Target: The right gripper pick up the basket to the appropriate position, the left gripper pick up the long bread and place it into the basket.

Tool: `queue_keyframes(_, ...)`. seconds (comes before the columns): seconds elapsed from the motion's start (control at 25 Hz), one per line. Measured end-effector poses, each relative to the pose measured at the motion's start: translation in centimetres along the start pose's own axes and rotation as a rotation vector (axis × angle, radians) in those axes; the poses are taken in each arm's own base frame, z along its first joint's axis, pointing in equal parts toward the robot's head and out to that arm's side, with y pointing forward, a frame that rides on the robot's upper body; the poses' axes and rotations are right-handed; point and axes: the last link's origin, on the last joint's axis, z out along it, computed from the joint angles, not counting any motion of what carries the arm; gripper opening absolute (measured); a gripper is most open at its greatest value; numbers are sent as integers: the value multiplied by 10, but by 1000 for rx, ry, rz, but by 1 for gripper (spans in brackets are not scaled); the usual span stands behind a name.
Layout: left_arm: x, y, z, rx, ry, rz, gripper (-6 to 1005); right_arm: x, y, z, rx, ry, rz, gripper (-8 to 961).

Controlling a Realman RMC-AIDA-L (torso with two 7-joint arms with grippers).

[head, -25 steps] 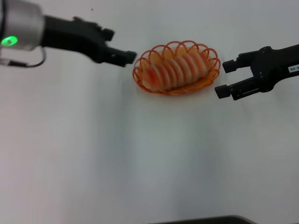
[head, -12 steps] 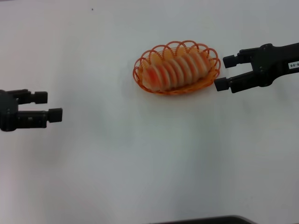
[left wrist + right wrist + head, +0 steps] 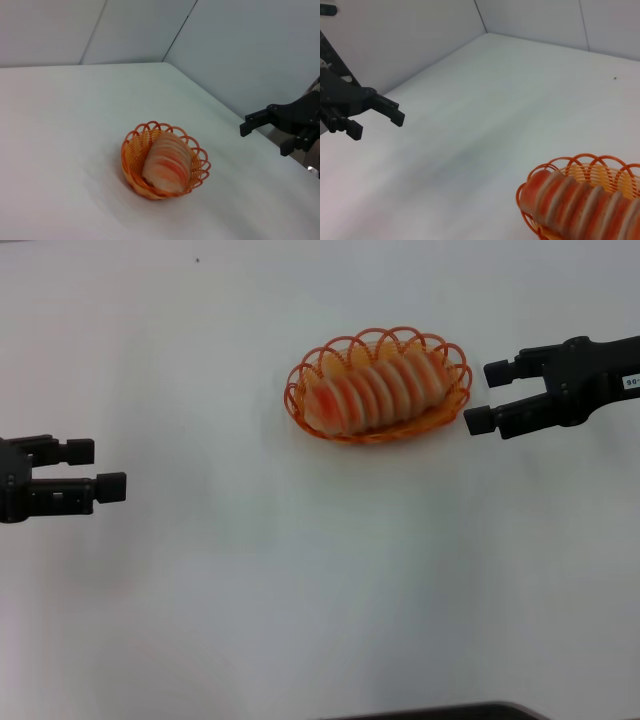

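Observation:
The orange openwork basket (image 3: 455,365) stands on the white table, right of the middle and towards the far side. The long bread (image 3: 375,390), orange-red with cream stripes, lies inside it. My right gripper (image 3: 487,397) is open and empty just right of the basket, not touching it. My left gripper (image 3: 95,469) is open and empty at the far left edge, well away from the basket. The left wrist view shows the basket (image 3: 131,150) with the bread (image 3: 167,162) and the right gripper (image 3: 265,134). The right wrist view shows the basket (image 3: 580,162), the bread (image 3: 580,207) and the left gripper (image 3: 376,120).
The white table (image 3: 300,590) stretches all around the basket. A dark edge (image 3: 440,712) shows at the bottom of the head view. Grey walls (image 3: 240,45) stand behind the table in the wrist views.
My left gripper has pulled back from the basket's left side to the far left edge and is still open. My right gripper has shifted slightly right. Basket and bread have not moved.

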Motion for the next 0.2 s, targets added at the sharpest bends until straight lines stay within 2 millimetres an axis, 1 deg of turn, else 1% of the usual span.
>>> queue_keyframes(0.2, 0, 0, 0, -2, 3, -2, 879, 1, 0, 0, -1, 0, 4, 947)
